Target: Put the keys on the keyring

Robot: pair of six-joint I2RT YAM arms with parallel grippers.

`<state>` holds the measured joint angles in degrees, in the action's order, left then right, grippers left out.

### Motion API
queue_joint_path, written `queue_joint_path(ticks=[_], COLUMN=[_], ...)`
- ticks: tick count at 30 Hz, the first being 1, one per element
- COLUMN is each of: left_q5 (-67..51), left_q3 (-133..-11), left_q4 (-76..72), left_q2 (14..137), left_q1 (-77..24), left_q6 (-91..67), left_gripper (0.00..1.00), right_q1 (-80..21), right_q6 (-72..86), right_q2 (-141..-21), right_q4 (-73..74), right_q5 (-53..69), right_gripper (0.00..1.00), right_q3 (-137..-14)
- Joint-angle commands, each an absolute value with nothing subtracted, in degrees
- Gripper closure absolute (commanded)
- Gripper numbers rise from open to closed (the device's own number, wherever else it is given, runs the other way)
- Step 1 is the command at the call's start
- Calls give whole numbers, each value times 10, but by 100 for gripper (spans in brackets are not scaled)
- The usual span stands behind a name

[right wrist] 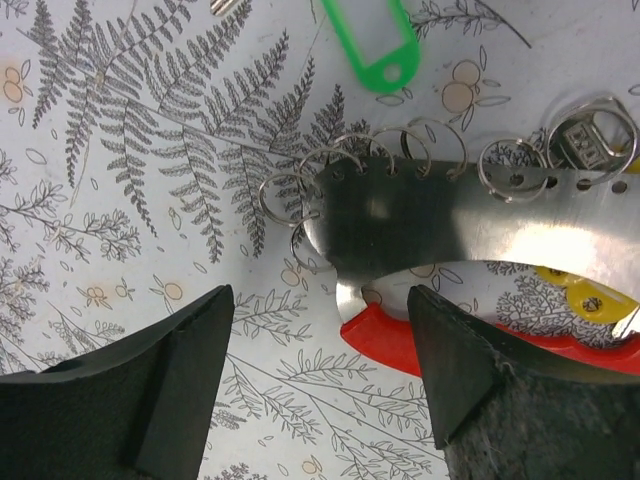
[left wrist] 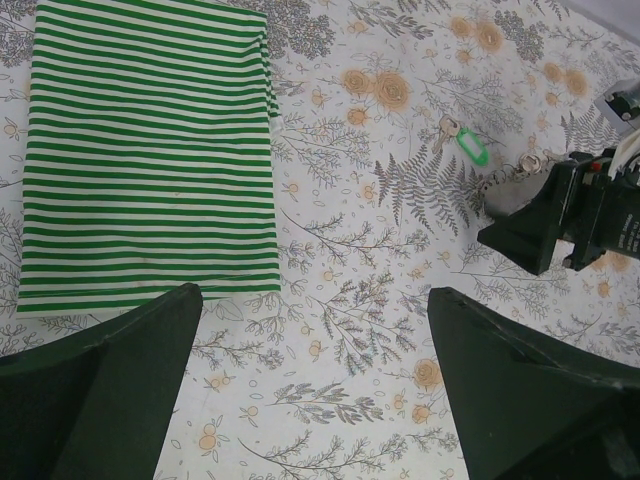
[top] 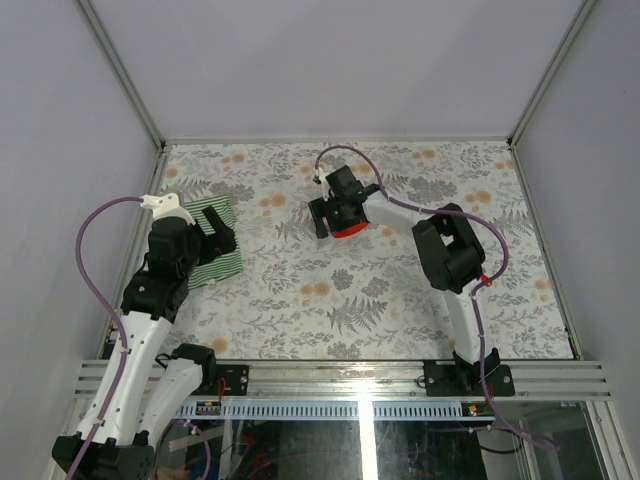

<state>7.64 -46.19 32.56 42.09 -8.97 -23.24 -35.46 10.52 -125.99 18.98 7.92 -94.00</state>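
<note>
We see the keyring [right wrist: 440,215] lying flat on the table [top: 400,310], nearer its far edge, its left end just ahead of the right gripper's [right wrist: 318,300] widely spread fingers, which clamp nothing. A green-headed key [right wrist: 375,45] lies just beyond. Our left gripper [left wrist: 315,295] hangs wide open by the striped cloth [left wrist: 150,150] at the left edge.

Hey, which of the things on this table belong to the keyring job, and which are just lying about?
For the job:
keyring, a metal strip with split rings and a red loop
green-tagged key
yellow-headed keys, partly hidden under the strip

Just lying about:
green striped cloth
</note>
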Motion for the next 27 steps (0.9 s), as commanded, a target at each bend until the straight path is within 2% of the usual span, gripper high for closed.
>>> queue_joint_path(ticks=[1,18,23,27], left_q5=[81,76,71,54], left_q3=[-459,-461,-460,-461], left_q4=[294,294,293,287], left_q2=[419,431,434,438], left_q1=[-92,-93,-94,-93], left_q6=[-225,-225,-225,-223], left_gripper=[0,0,0,0], right_q1=[-364,-374,-374,-374], right_q6=[112,198,193,195], right_q2=[-1217,-931,-824,-744], right_q4=[187,113,106,114], right_q5=[83,104,129,97], right_gripper=[25,30,24,22], right_q3=[-849,-467,-424,-428])
